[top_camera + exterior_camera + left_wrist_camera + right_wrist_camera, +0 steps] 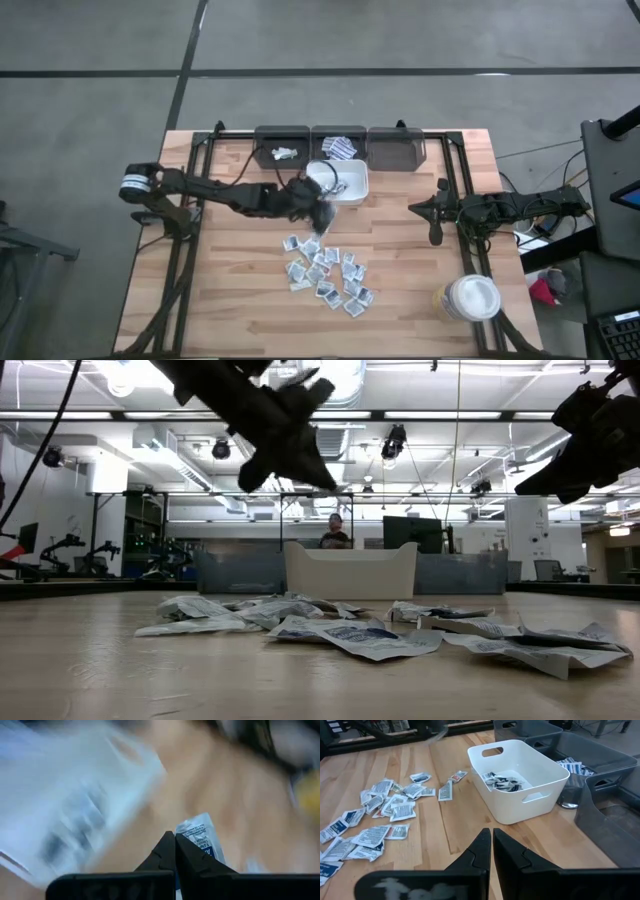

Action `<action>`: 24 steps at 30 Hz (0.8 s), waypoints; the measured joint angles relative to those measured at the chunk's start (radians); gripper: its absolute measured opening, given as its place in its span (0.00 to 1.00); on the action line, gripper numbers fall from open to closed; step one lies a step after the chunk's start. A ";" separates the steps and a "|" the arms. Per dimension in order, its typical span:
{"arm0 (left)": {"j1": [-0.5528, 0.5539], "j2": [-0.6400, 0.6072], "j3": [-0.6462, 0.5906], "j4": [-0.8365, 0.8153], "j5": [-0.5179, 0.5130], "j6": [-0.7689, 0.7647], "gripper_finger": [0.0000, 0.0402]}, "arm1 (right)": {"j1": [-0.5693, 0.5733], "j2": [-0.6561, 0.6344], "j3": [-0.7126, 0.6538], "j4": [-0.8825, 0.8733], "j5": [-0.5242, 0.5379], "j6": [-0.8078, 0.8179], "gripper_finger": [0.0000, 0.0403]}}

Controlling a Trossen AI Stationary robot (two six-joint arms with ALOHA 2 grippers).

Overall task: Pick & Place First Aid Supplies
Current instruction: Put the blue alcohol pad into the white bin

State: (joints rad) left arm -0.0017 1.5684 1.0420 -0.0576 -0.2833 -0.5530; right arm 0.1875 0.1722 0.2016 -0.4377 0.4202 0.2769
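Our left gripper (322,215) is pinched on a sachet (202,837), hanging above the table between the sachet pile (326,274) and the white bin (340,183). The bin lies just beyond, so we judge a short forward carry. Our right gripper (436,218), fingers pressed together, waits well apart.

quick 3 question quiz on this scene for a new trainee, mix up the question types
1. True or false: the white bin already holds some sachets.
2. Which pincer is shut on a sachet? A) left pincer B) right pincer C) neither
3. Fill in: the loose sachets lie on the bare ____.

Key:
1. True.
2. A; the right pincer is shut with nothing in it, off to the table's right side.
3. table.
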 joint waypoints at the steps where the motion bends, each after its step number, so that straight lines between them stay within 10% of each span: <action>1: 0.000 0.000 0.001 0.042 -0.103 -0.034 0.00 | 0.000 0.000 0.000 0.000 0.000 0.000 0.04; 6: 0.016 0.015 0.031 0.079 -0.505 -0.154 0.00 | 0.000 0.000 0.000 0.000 0.000 0.000 0.04; 24: 0.189 0.388 0.499 -0.489 -0.221 -0.206 0.00 | 0.000 0.000 0.000 0.000 0.001 0.004 0.04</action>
State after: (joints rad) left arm 0.1875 1.9567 1.5410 -0.5463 -0.5039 -0.7589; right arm 0.1873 0.1725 0.2020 -0.4377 0.4213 0.2806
